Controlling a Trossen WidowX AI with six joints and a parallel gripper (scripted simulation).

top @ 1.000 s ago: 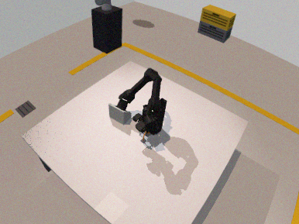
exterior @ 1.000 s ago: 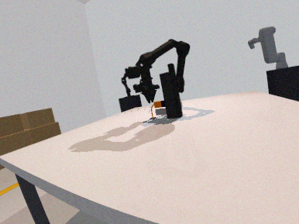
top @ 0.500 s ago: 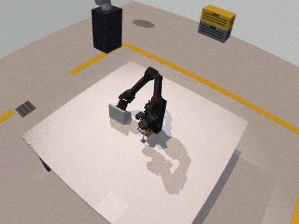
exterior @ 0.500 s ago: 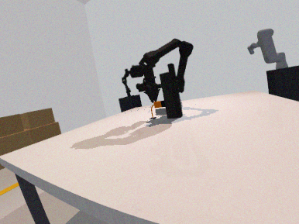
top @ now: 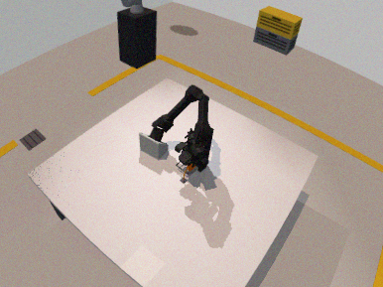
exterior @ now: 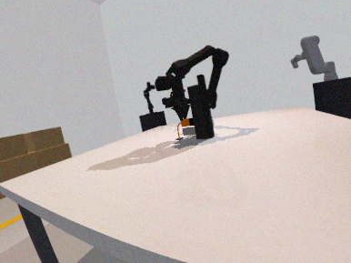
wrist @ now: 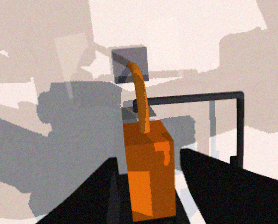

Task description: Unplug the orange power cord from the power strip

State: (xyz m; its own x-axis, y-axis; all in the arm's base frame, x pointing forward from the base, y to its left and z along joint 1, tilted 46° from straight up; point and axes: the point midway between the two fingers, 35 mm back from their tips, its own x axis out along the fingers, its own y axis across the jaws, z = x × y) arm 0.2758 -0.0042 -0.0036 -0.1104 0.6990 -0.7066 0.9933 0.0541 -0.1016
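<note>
The orange plug (wrist: 148, 170) stands upright between my two black fingers in the wrist view. Its orange cord (wrist: 141, 95) curves up and away to a small grey block (wrist: 129, 62). My gripper (wrist: 149, 161) is part open and straddles the plug, with a finger close on each side; I cannot tell whether the fingers touch it. In the exterior view the gripper (exterior: 183, 116) points down over the plug (exterior: 184, 123), which sits at a pale strip (exterior: 188, 130) on the table. In the top view the gripper (top: 189, 167) hides most of the plug.
A thin black frame (wrist: 210, 100) stands just behind and right of the plug. A grey panel (top: 153, 145) stands left of the arm. A black pedestal (top: 137, 36) and a yellow crate (top: 279, 29) stand on the floor, far off the table.
</note>
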